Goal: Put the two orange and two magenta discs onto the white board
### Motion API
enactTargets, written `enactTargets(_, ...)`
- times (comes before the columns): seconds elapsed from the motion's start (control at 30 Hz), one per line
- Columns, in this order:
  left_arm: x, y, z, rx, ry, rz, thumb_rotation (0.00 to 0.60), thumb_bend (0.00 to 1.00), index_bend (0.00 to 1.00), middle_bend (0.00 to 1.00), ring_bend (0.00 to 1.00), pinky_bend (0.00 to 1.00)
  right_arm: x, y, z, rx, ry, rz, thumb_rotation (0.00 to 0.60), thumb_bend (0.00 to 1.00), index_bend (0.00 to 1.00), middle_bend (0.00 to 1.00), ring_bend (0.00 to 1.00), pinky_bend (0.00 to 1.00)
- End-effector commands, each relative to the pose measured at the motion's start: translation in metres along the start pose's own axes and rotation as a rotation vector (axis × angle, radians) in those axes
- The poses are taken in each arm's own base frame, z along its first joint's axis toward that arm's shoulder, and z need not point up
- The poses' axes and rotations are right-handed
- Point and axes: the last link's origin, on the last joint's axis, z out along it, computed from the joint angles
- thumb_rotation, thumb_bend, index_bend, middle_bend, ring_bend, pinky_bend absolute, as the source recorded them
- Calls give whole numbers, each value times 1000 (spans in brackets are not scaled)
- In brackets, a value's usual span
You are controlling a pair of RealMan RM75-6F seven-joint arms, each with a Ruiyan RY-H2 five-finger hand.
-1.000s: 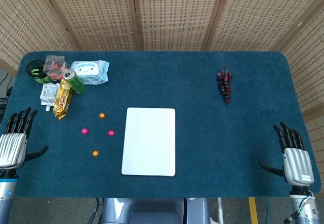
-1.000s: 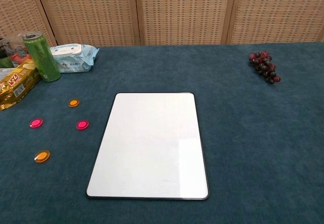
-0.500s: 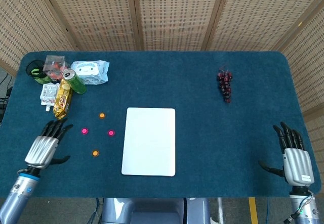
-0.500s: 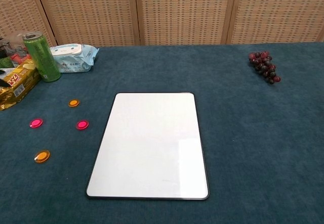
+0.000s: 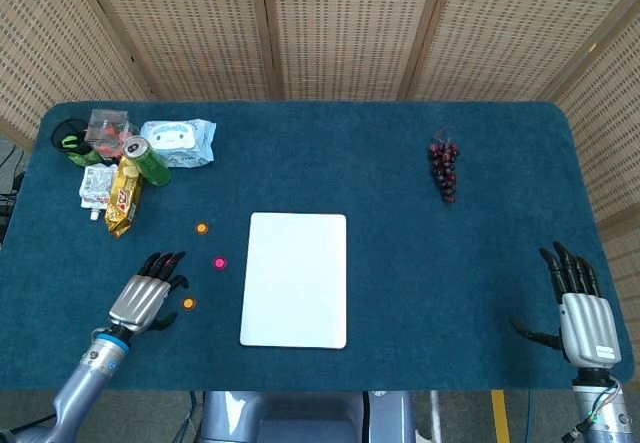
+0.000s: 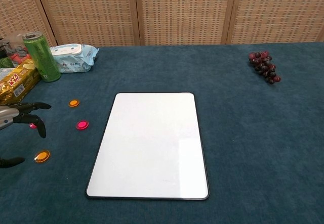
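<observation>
Left hand (image 5: 148, 295) hangs spread over one pink disc (image 6: 33, 126). I see my right hand (image 5: 583, 315) spread too, far from the board (image 5: 295, 279).

A dark blue felt-covered surface (image 5: 400, 293) stands before woven rattan screen panels (image 5: 340, 28). At upper left of the head view, a green drink can (image 5: 146, 160) stands between a pale blue pack of wet wipes (image 5: 180, 143) and a golden snack wrapper (image 5: 124, 196), near a clear plastic box (image 5: 108, 126). At upper right lies a bunch of dark red grapes (image 5: 444, 170).
</observation>
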Motion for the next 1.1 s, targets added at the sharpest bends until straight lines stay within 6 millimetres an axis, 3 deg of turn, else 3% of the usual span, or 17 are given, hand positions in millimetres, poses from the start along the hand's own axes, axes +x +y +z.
enactTargets(0.03, -3, 2, 3, 0, -7, 2, 600, 318, 349, 0, 0, 0, 0, 0, 0, -1, 0, 0, 600, 131, 0, 0, 0, 0)
enactTargets(1.1, -22, 9, 18, 5, -29, 33, 600, 319, 379, 0, 0, 0, 0, 0, 0, -3, -2, 8, 600, 131, 0, 0, 0, 0)
